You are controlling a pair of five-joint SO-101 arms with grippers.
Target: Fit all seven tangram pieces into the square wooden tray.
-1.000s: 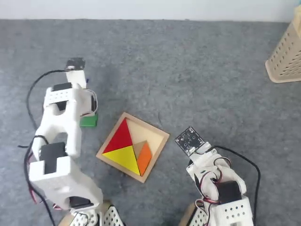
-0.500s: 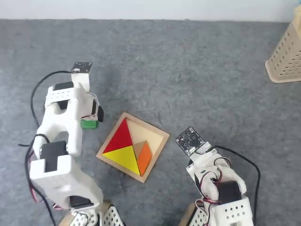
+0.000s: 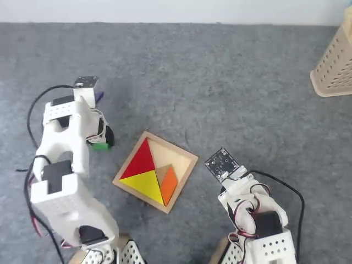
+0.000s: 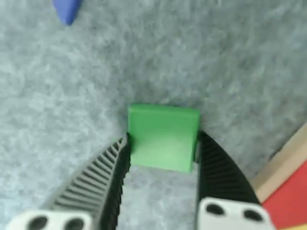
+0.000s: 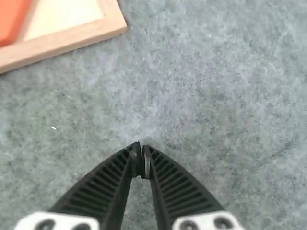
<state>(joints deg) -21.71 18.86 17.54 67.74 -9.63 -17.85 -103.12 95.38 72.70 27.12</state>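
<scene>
Honestly, the worry from where I stand is the hop over the rim of the tray (image 3: 171,145). The left gripper (image 4: 162,138) has its fingers (image 4: 111,165) pinching the green square (image 4: 163,129) by two opposite flat sides. That square sits on the counter just outside the tray, off the edge where the red triangle (image 3: 142,158) lies. The grip looks to bear on only one half of the piece, so I'd guess it could swivel between the fingers once lifted and arrive crooked. A low carry could clip the wooden rim or nudge the red triangle, the yellow triangle (image 3: 143,184) or the orange parallelogram (image 3: 169,184) already seated. The bare floor of the tray is on the side away from the green square, so the piece has to cross those seated ones. Being square, it has no long axis. Its faces run in line with the fingers, and I can't tell how that squares with the tray's edges. A blue piece (image 4: 67,9) lies farther from the tray. The right gripper (image 5: 141,149) hangs over bare counter just off the tray's rim, fingers pressed together on nothing.
</scene>
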